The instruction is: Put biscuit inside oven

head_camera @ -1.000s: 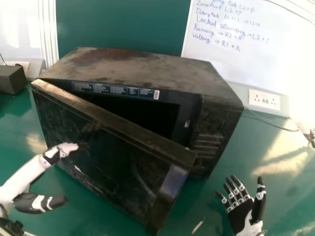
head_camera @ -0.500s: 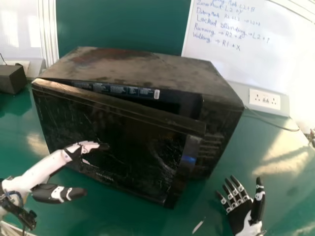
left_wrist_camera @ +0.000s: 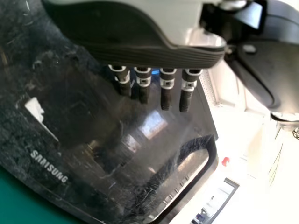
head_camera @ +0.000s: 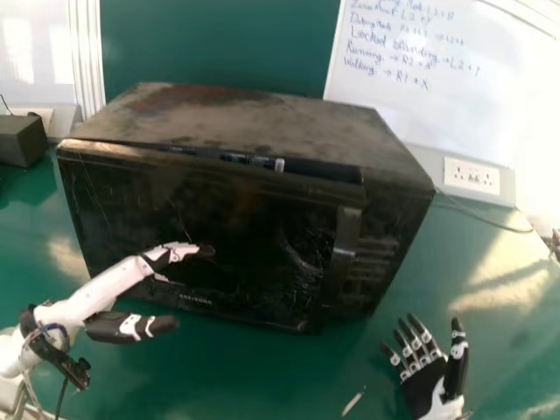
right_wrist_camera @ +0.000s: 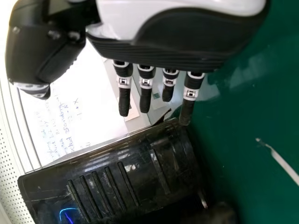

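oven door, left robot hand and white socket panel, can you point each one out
oven door (head_camera: 232,210): head view, on the dark front face
left robot hand (head_camera: 180,252): head view, on the fingers
white socket panel (head_camera: 472,176): head view, middle of its front

Head view high, facing forward-down; wrist views closer; head, left wrist views share oven door (head_camera: 254,219).

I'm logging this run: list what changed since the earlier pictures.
The oven door has swung inward, nearly shut. The left hand, fingers straight, has moved rightward with it. Nothing was gripped or released. The oven body and open right hand stayed put.
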